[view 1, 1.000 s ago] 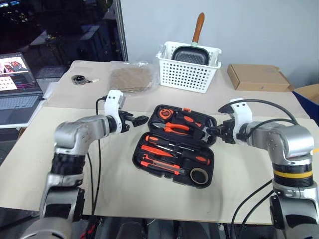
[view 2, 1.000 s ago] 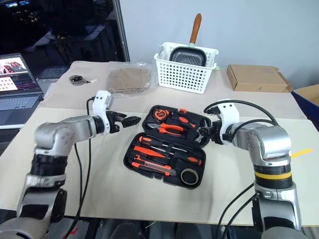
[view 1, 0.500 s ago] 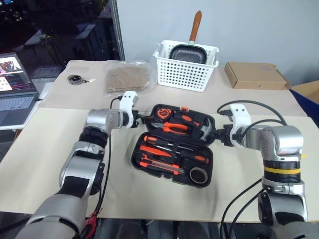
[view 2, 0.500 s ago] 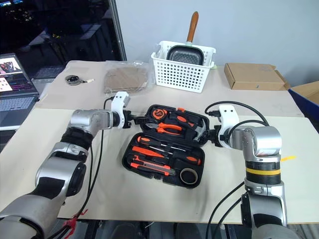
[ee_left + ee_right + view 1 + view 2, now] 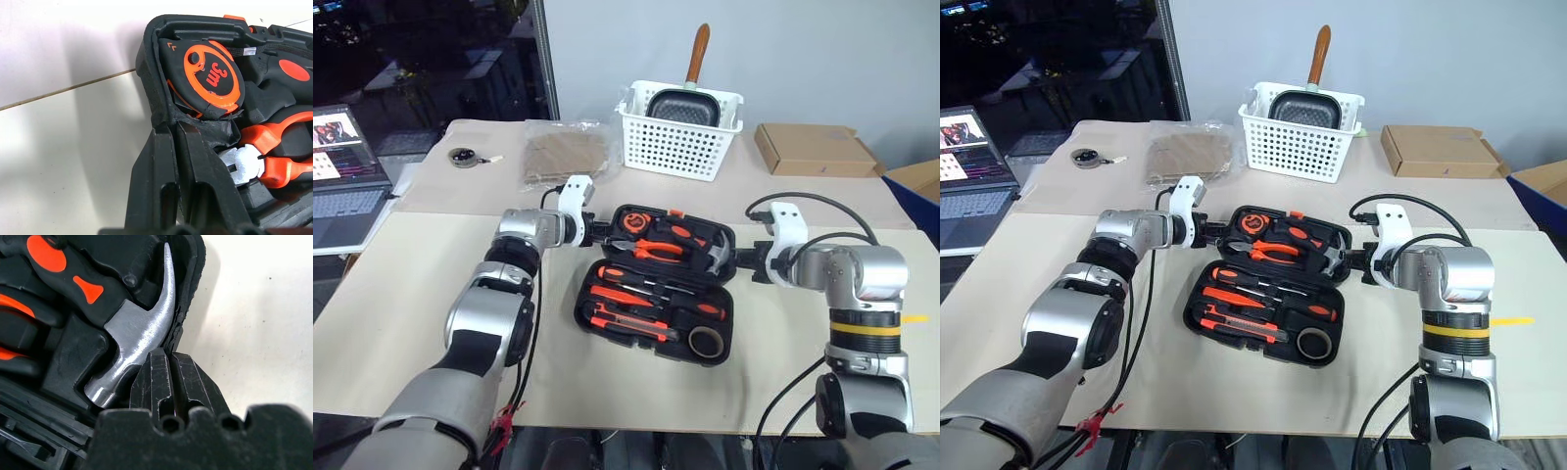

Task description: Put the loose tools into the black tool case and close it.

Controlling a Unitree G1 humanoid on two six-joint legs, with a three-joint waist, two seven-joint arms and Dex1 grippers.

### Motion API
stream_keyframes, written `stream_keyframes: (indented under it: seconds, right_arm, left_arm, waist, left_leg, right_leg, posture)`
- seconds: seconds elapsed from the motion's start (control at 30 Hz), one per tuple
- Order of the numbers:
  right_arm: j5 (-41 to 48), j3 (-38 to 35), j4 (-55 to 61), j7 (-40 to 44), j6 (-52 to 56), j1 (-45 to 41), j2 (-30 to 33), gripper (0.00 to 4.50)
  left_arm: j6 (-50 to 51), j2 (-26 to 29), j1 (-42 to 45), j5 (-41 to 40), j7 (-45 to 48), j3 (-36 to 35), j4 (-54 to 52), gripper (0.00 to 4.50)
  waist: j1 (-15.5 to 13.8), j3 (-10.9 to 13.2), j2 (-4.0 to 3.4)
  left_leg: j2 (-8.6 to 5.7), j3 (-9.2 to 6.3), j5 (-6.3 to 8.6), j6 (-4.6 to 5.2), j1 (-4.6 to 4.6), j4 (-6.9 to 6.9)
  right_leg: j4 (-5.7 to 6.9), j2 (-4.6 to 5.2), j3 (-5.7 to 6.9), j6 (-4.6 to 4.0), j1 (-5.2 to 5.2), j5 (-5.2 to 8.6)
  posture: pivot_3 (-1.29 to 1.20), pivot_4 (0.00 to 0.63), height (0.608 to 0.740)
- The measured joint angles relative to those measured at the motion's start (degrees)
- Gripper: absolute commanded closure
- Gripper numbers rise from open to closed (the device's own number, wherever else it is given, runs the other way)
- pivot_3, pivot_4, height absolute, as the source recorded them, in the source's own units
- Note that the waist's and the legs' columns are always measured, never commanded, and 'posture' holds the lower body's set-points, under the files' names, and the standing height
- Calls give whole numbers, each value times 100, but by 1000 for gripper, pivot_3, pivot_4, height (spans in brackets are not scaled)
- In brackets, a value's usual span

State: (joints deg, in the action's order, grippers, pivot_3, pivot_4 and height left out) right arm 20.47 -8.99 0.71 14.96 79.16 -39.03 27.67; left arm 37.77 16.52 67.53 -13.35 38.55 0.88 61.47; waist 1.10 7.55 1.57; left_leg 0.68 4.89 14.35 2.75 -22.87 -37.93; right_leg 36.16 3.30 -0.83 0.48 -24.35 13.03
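Case rim between both grippers

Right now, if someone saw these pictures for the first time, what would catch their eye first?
The open black tool case in the middle of the table, its recesses full of orange-and-black tools. The left gripper is shut on the case's rim beside the tape measure, and the right gripper is shut on the opposite rim beside the hammer. Behind, a white basket holds a pan.
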Motion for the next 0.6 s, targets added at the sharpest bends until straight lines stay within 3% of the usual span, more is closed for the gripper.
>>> stream_keyframes:
  seconds: [0.2,0.37,0.43,0.6]
  right_arm:
    - [-309,463,-55,44,-1165,61,-293,4500]
    - [-790,879,-539,456,-3087,82,-353,4500]
    - [-932,967,-625,671,-3858,178,-336,4500]
    - [-1255,1030,-679,1136,-5529,567,-184,4500]
  left_arm:
    - [-22,272,-303,8,-16,-183,-503,4437]
    - [-241,481,-1115,4,-161,-399,-1968,4437]
    - [-582,571,-1748,-1,-139,-418,-2897,4437]
    - [-1712,833,-2778,243,36,-292,-4275,4437]
  waist:
    - [133,2,-3]
    - [136,5,-9]
    - [127,6,-10]
    - [46,7,-11]
  left_leg:
    - [11,0,-6,-11,-7,1]
    - [10,4,-14,-24,-37,5]
    - [8,17,-45,-76,-46,6]
    - [9,16,-44,-76,-54,10]
  right_leg:
    - [8,-17,-8,-11,-16,-6]
    - [14,-12,-12,-12,-56,-9]
    - [44,-4,-28,-12,-83,-9]
    - [45,1,-14,-13,-95,-9]
  posture:
    - [0,150,740]
    - [0,150,740]
    - [0,150,740]
    - [0,150,740]
